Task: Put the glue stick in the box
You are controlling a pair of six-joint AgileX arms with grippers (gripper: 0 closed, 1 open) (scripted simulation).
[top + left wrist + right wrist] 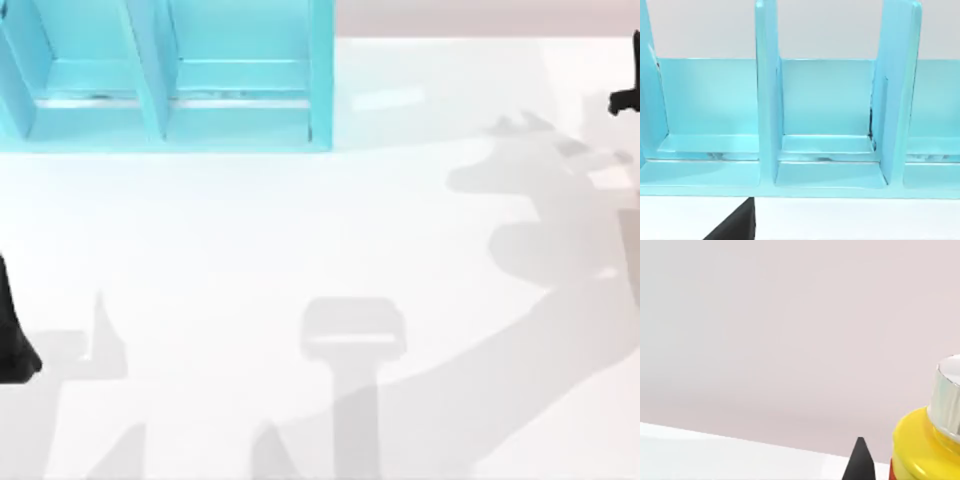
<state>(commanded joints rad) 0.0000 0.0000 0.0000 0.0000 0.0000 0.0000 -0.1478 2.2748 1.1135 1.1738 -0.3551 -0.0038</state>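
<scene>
progress on the task is judged early: the glue stick [927, 440] is not yet in the box [170, 90], and no grasp is evident.

box: a light blue divided unit standing at the far left of the counter [300, 250] in the top view. the left wrist view looks straight into its compartments [827, 145], separated by upright partitions. those in view hold nothing.

glue stick: seen close in the right wrist view, yellow body with a pale cap above it and a sliver of red at the lower edge. it appears upright. its place on the counter cannot be fixed from the top view.

right gripper [628, 95]: a dark part of it sits at the right edge of the top view, far side of the counter. one dark finger tip [860, 462] stands just beside the glue stick in the right wrist view, apparently not touching. whether these fingers are spread or closed cannot be told.

left gripper [15, 340]: at the left edge of the top view, facing the box. its finger state cannot be told either.

remaining, as judged: grasp the glue stick, carry it across to the box, lower it into a compartment, let go.
</scene>
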